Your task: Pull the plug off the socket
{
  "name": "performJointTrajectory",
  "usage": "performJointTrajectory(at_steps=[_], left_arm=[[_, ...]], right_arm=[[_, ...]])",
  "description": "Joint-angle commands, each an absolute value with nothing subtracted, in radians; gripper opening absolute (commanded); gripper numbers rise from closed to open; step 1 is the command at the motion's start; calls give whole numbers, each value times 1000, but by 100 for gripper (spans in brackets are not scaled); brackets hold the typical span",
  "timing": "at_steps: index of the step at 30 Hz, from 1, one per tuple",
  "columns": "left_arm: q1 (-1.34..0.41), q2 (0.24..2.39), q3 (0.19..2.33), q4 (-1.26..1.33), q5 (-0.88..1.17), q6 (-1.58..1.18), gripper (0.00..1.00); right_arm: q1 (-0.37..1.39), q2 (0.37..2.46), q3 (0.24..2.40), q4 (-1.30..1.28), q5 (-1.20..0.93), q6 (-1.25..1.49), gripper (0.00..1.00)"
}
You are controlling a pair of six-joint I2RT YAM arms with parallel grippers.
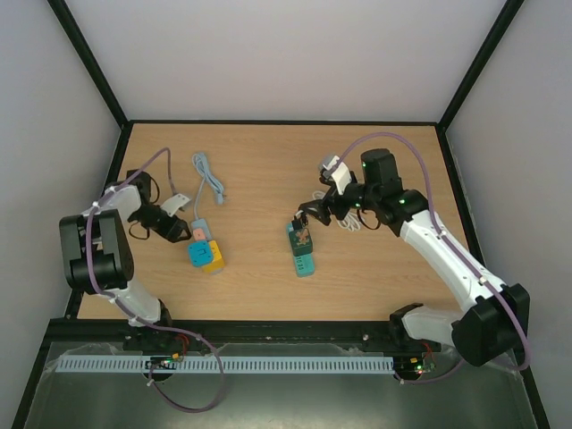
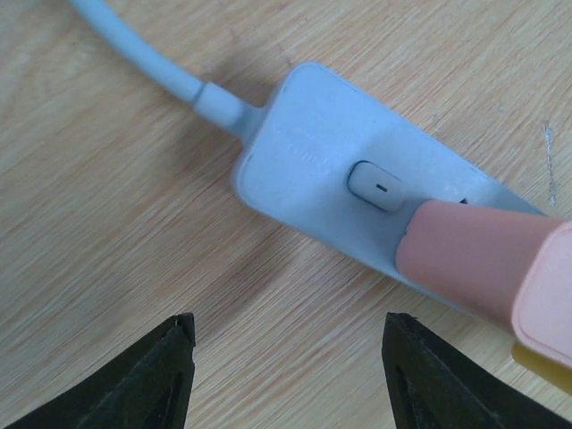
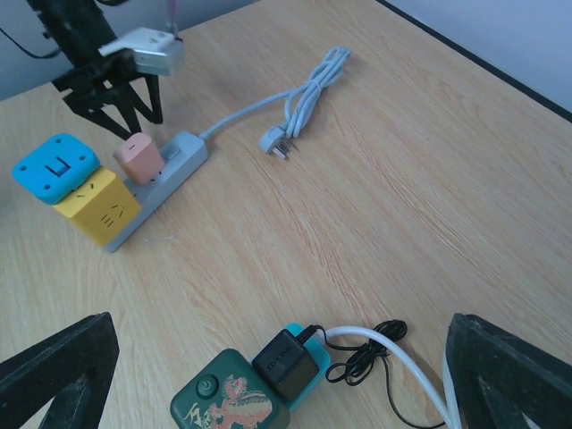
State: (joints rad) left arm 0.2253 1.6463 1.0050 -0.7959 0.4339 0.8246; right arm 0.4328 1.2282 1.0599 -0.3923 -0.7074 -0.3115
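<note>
Hovering left claw (image 2: 290,357), spread wide, near power strip (image 2: 304,147) edge.

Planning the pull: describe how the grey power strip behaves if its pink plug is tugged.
The power strip likely slides or lifts: it lies loose on smooth wood. Its looped cable looks floppy, so hardly anchors it. Tall plugs probably make it top-heavy.

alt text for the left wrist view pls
Close-up of a pale grey power strip lying on a wooden table, a pink plug seated in it beside a small switch and its cable running off to the upper left. The left gripper hovers open below the strip, black fingertips apart, touching nothing.
</note>
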Motion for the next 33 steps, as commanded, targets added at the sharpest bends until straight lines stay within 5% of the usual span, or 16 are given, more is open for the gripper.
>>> performJointTrajectory(at_steps=[1, 33], left_arm=[[188, 1700, 990, -791, 439, 830, 58], [-184, 1925, 1125, -685, 540, 671, 47]], right_arm=[[439, 1185, 1043, -407, -743, -334, 98], [553, 1218, 954, -384, -679, -422, 98]])
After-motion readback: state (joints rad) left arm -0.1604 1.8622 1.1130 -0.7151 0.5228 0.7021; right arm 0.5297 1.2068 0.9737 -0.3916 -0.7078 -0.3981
